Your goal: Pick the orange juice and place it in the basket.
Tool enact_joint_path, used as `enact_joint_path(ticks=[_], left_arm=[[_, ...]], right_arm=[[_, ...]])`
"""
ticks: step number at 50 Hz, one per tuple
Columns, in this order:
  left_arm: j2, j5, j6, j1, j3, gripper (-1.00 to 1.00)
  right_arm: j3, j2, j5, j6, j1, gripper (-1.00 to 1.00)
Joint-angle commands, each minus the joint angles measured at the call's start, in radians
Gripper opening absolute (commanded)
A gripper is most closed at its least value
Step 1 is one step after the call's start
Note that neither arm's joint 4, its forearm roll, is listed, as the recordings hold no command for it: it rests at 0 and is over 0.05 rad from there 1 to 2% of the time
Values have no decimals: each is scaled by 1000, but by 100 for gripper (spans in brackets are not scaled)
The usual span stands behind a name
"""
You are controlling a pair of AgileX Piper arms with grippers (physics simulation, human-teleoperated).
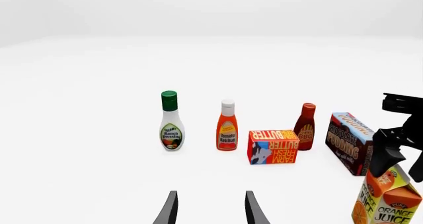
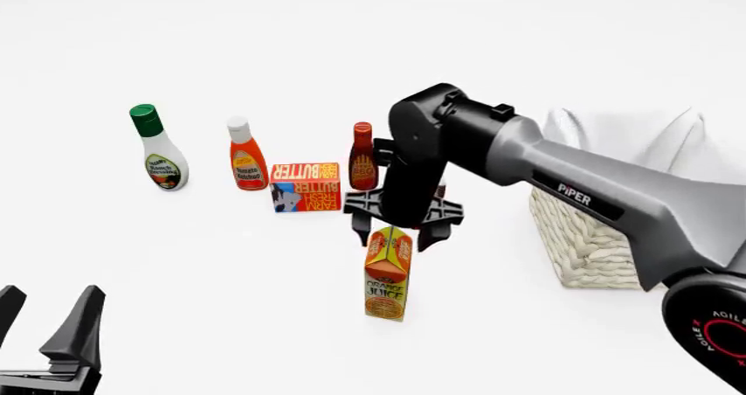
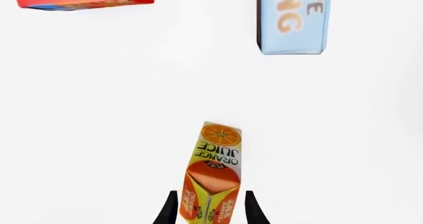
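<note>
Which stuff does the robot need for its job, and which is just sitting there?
Needed: orange juice, basket, right gripper.

Just sitting there: ranch dressing, ketchup, butter box, brown bottle, chocolate pudding box, left gripper.

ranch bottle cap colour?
Green cap on the ranch bottle; clearest in left wrist view.
</note>
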Motion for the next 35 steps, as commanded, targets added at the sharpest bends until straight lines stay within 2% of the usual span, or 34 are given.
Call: enact_joint_path(ticks=[1, 21, 35], left_arm=[[4, -5, 0, 0, 1, 100], [6, -13, 0, 0, 7, 100], [5, -13, 0, 0, 8, 100]], right_arm=[[0, -14, 7, 24, 26, 100], [-14, 22, 4, 16, 14, 100], [26, 26, -29, 21, 15, 100]])
